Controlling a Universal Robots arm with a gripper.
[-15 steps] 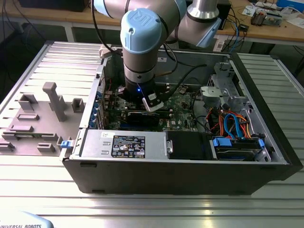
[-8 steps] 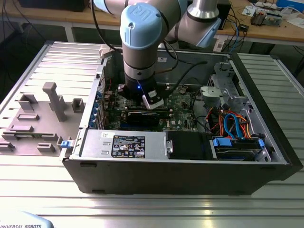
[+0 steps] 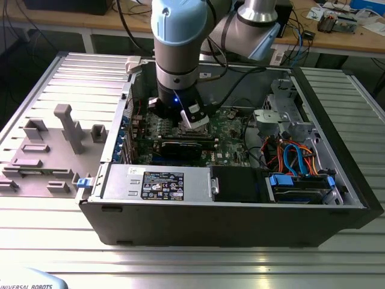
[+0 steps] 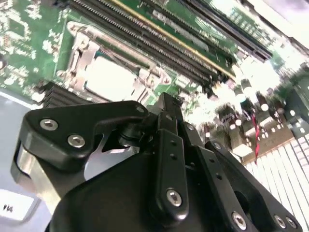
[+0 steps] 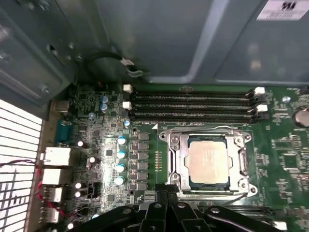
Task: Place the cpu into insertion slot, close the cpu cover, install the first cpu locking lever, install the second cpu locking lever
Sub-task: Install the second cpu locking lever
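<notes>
— Any writing you can read from here?

— White labels on the power supply [image 3: 159,180] and on the grey case wall [image 5: 285,8], but the print's too small for me.

— And the tool?

— The tool [image 5: 166,194] hangs just above the board, its black fingers [image 4: 166,116] drawn together, nothing between them. Right beyond its tips the cpu [image 5: 207,162] lies seated in the insertion slot [image 5: 179,180], the cpu cover [image 5: 246,162] flat around it.

— Room to move?

— Memory slots [image 5: 193,107] run just past the socket; the graphics card [image 3: 180,146] sits close beside the tool.
</notes>
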